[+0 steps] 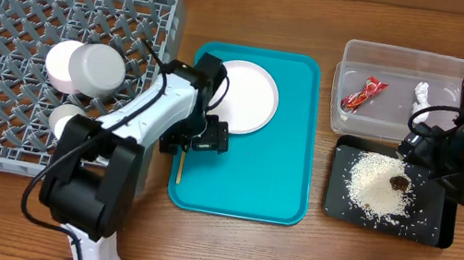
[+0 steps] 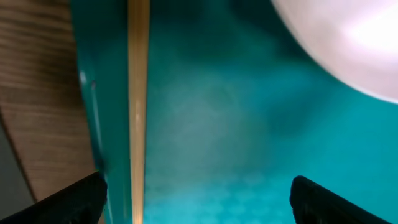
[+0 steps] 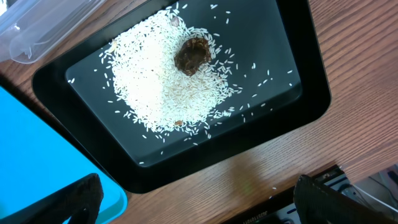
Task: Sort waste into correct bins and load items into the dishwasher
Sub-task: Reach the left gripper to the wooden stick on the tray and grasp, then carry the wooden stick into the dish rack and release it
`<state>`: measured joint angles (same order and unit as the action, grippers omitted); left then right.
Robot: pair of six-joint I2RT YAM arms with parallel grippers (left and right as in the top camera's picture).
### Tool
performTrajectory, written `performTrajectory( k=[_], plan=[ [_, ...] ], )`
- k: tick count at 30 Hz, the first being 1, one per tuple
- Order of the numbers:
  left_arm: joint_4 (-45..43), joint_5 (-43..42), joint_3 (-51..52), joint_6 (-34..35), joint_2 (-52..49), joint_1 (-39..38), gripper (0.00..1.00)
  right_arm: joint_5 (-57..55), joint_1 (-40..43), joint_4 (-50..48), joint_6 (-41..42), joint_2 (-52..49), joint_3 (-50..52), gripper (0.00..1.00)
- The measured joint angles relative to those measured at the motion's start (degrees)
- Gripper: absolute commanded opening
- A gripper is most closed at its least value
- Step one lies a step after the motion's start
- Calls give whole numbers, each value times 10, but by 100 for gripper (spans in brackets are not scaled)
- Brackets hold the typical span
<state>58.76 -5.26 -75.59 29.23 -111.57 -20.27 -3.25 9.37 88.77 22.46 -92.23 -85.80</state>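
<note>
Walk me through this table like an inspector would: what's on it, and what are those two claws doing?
Surface: wooden table, no spills seen on the bare wood.
Job's things: grey dish rack holding white cups; teal tray with a white plate and a wooden stick along its left edge; clear bin holding a red wrapper and crumpled white paper; black tray with scattered rice and a brown lump.
Clutter: nothing seen.
Grippers: left gripper open, empty, low over the teal tray beside the stick; right gripper open, empty, above the black tray.
Cables: a black cable loops along each arm.
Surroundings: nothing seen.
</note>
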Motion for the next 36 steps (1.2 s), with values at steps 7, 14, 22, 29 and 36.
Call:
performTrajectory(
  k=[7,14,22,29,36],
  plan=[
    [-13,1,-2,-10,-32,-10,76,0,0,2,0,0,0,100],
    [6,5,-4,-19,-39,-13,38,0,0,2,0,0,0,100],
    [18,4,-5,-15,-41,-13,4,0,0,2,0,0,0,100],
    [39,4,-6,-9,-43,-4,4,0,0,3,0,0,0,100],
    [62,7,-15,-8,-43,13,4,0,0,2,0,0,0,100]
  ],
)
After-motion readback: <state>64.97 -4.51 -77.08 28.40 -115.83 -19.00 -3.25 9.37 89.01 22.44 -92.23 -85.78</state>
